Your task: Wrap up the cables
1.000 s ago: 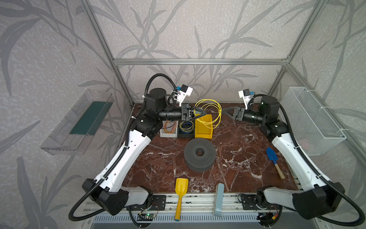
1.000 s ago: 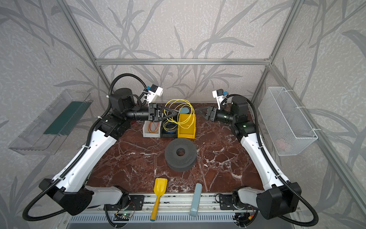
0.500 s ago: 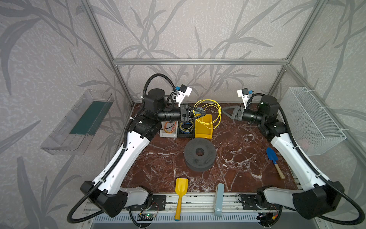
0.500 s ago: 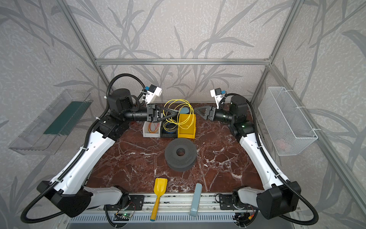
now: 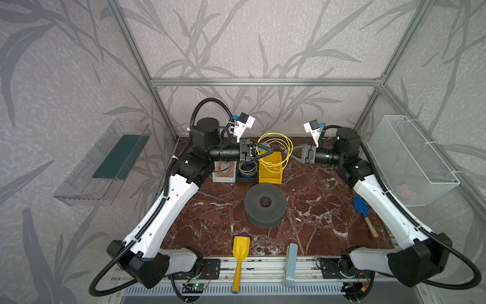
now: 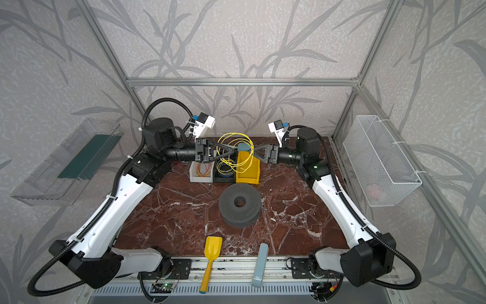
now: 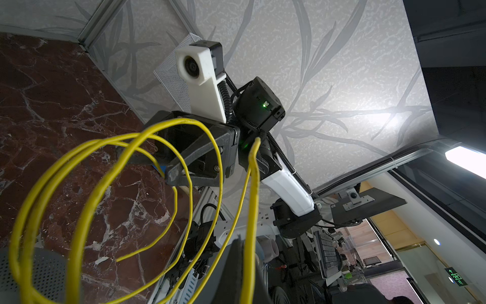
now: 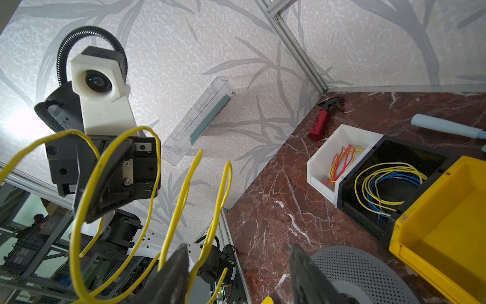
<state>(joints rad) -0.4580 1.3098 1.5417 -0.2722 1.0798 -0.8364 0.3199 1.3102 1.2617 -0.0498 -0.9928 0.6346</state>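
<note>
1. In both top views the left end effector (image 5: 270, 152) and the right end effector (image 5: 288, 154) point at each other. Both are raised above the back of the tabletop (image 5: 210, 210). The yellow wire (image 5: 274, 134) hangs in loose loops in the air between them, over the yellow bin (image 5: 271, 177).
2. The left end effector is clamped on the yellow wire. The left wrist view shows a strand running along one of its fingers (image 7: 234, 268), a detail too fine to see from above.
3. The right wrist view shows what the top views do not: the right end effector's fingers (image 8: 178, 265) stand apart, with strands passing between them. I cannot tell whether a strand touches a finger.
4. Only the right wrist view shows a red-handled tool (image 8: 319, 123). It lies in a back corner beyond the white bin (image 5: 223, 179), and the left arm hides it from above.
5. The white bin, the black bin (image 5: 246, 180) and the yellow bin sit side by side in a row, touching.
6. A gray perforated disc (image 5: 252, 208) sits mid-tabletop, just in front of the bins, with bare marble on either side of it.
7. A blue trowel (image 5: 360, 208) lies near the right edge, beside the right arm.
8. A yellow scoop (image 5: 241, 244) and a gray bar (image 5: 290, 265) reach over the front edge.
</note>
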